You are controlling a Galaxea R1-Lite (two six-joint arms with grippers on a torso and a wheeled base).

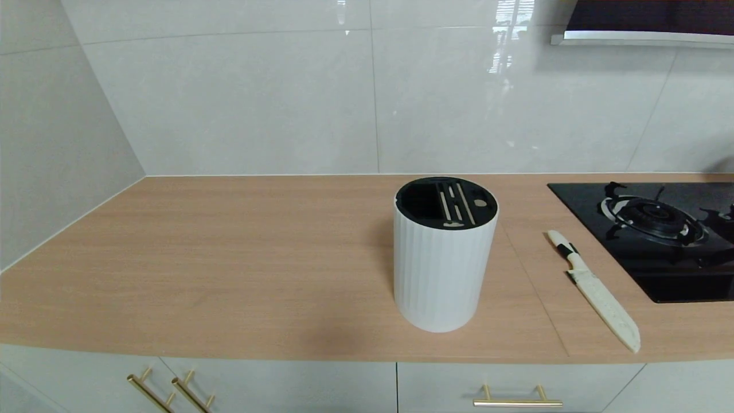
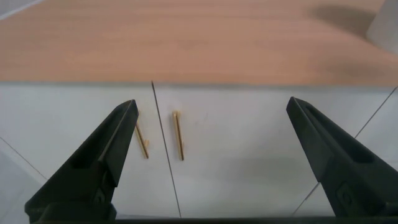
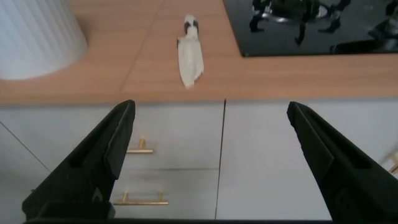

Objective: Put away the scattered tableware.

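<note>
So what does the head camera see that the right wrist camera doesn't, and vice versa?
Head view's extras: the tiled wall, the hood edge, and the black slotted top of the white holder. Right wrist view's extras: the right arm's fingers, spread open in front of the cabinet doors below the counter. Shared: the cream knife lying flat on the wooden counter, between the holder and the black gas hob.
</note>
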